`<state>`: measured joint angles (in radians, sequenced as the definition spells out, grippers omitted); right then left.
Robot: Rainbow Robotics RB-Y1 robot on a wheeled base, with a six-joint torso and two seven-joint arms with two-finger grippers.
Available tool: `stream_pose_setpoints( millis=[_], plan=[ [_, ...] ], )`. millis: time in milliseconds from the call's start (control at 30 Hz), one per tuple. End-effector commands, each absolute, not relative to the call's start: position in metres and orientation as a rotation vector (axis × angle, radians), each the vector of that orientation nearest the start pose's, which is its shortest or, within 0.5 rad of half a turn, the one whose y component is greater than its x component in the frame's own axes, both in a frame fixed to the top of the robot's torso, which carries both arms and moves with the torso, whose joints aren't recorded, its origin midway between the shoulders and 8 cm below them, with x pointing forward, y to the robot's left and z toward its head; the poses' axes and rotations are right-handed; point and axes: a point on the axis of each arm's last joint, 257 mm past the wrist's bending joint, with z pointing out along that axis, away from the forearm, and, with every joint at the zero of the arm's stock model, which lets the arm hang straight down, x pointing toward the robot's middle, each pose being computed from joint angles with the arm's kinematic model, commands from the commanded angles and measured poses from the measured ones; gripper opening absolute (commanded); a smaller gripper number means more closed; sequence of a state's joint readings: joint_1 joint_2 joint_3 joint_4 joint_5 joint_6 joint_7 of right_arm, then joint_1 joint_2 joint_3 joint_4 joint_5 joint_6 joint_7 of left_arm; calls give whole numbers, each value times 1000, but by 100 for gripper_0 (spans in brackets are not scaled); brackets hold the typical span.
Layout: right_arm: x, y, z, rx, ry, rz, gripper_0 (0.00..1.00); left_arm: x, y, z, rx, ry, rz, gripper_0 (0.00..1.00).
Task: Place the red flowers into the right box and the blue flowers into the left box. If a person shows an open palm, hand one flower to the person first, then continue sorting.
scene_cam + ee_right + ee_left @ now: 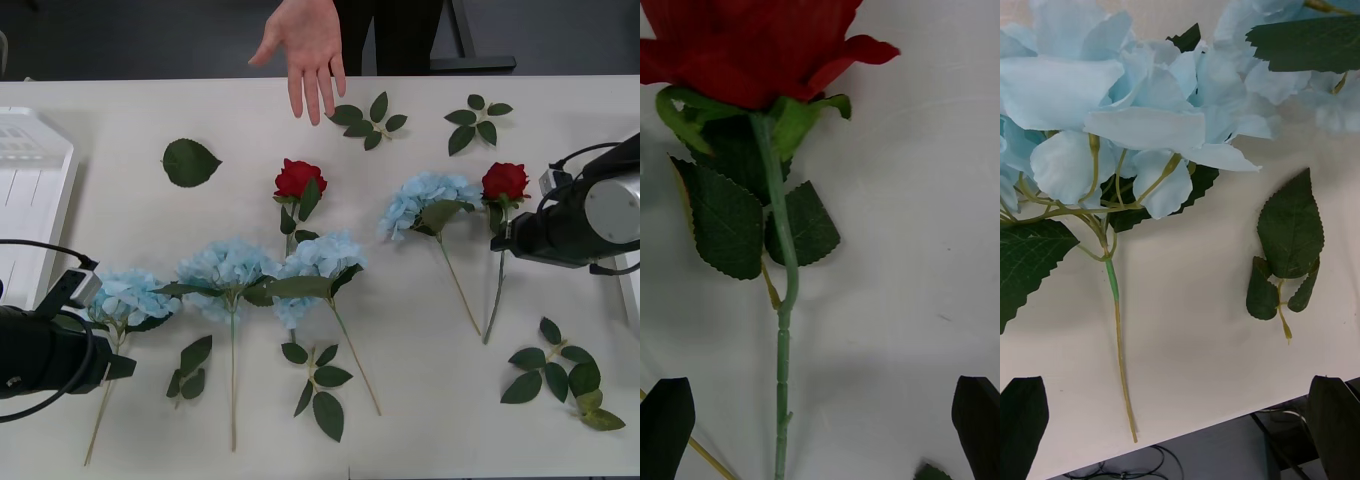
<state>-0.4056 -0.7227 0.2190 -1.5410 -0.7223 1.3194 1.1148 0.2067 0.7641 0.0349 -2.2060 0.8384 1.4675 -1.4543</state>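
Observation:
A person's open palm (305, 45) reaches over the table's far edge, fingers spread. Two red flowers lie on the table, one mid-table (300, 178) and one at the right (505, 181). My right gripper (820, 424) hovers open over the right rose (752, 52), with its stem (782, 352) between the black fingers (666, 424). Several blue flowers lie in a row (225, 268). My left gripper (1180, 424) is open above the leftmost blue flower (130, 295), whose stem (1120, 360) runs between its fingers. The left box (30, 190) is at the left edge, and a sliver of the right box (633, 295) at the right edge.
Loose green leaf sprigs are scattered about: a single leaf (190, 162), two sprigs at the back (368, 118) (477, 120), one at the front right (560, 375), and others at the front middle (318, 385). The table's front edge (1225, 427) runs just below the left gripper.

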Motion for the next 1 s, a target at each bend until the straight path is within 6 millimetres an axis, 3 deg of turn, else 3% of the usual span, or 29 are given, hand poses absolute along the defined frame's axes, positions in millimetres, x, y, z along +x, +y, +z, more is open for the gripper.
stream_pose_setpoints(
  millis=[33, 300, 500, 567, 700, 733, 800, 833, 867, 1000],
  plan=[
    [529, -293, -285, 260, 2612, 152, 100, 323, 311, -295, 455, 2701, -104, 100],
    [555, -285, -287, 316, 2593, 143, 100, 323, 311, -295, 455, 2701, -104, 100],
    [562, -280, -289, 319, 2574, 165, 100, 323, 311, -295, 455, 2701, -104, 100],
    [564, -281, -290, 326, 2571, 167, 96, 323, 311, -295, 455, 2701, -104, 100],
    [569, -279, -294, 338, 2563, 179, 66, 323, 311, -295, 455, 2701, -104, 100],
    [571, -278, -295, 342, 2559, 180, 50, 323, 311, -295, 455, 2701, -104, 100],
    [574, -280, -293, 350, 2551, 177, 28, 323, 311, -295, 455, 2701, -104, 100],
    [574, -281, -296, 358, 2555, 172, 11, 323, 311, -295, 455, 2701, -104, 100],
    [575, -281, -296, 357, 2557, 168, 2, 323, 311, -295, 455, 2701, -104, 100],
    [575, -282, -295, 367, 2560, 173, 0, 323, 311, -295, 455, 2701, -104, 100]
  ],
)
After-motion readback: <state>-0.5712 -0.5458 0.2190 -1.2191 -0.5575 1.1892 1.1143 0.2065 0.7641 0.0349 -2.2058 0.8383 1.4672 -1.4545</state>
